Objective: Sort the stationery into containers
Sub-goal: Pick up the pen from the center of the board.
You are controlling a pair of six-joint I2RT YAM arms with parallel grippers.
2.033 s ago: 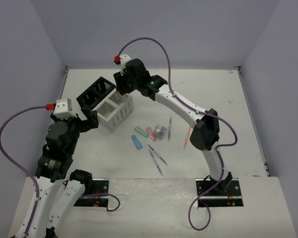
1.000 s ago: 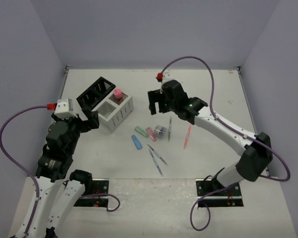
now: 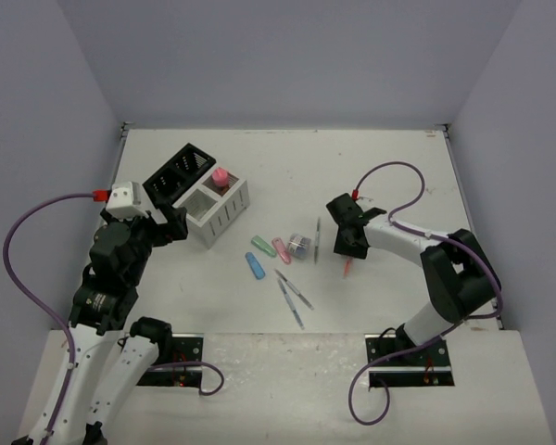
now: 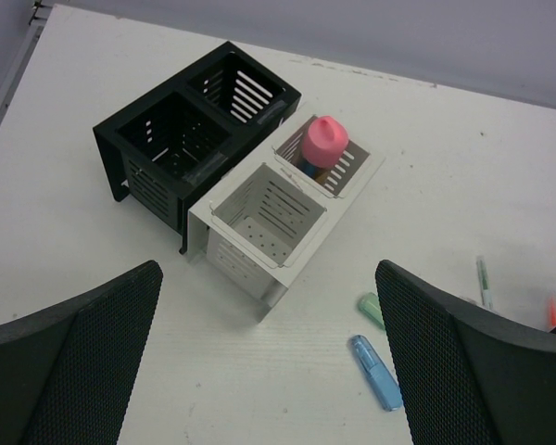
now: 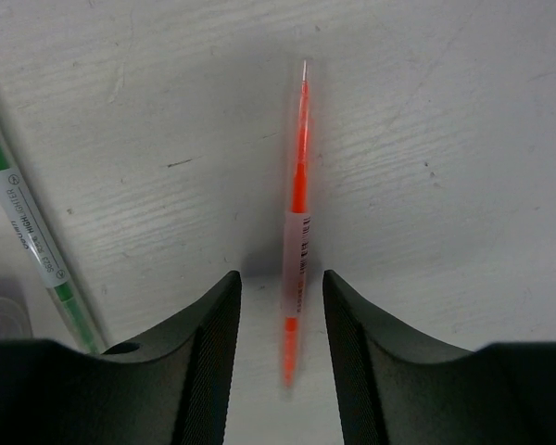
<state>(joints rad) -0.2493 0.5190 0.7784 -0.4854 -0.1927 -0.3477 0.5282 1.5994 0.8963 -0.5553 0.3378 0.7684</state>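
Observation:
The white box [image 3: 224, 219] stands beside the black box [image 3: 178, 173] at the left. A pink-capped bottle [image 3: 220, 176] stands in the white box's far compartment, also seen from the left wrist [image 4: 324, 141]. Blue [image 3: 256, 266], green [image 3: 263, 246] and pink [image 3: 282, 250] sticks, a clear-purple piece [image 3: 300, 245] and grey pens [image 3: 295, 289] lie mid-table. My right gripper [image 3: 348, 243] is low and open, its fingers either side of the orange pen [image 5: 298, 232] with gaps showing. My left gripper [image 4: 269, 371] is open and empty, above the table near the white box [image 4: 259, 241].
A green-inked pen [image 5: 32, 241] lies just left of the right gripper; it also shows in the top view [image 3: 317, 239]. The black box [image 4: 181, 139] has both compartments empty. Grey walls close the table on three sides.
The right arm left the pink-capped bottle in the white box, swung right and came down over the orange pen. The left arm has barely moved.

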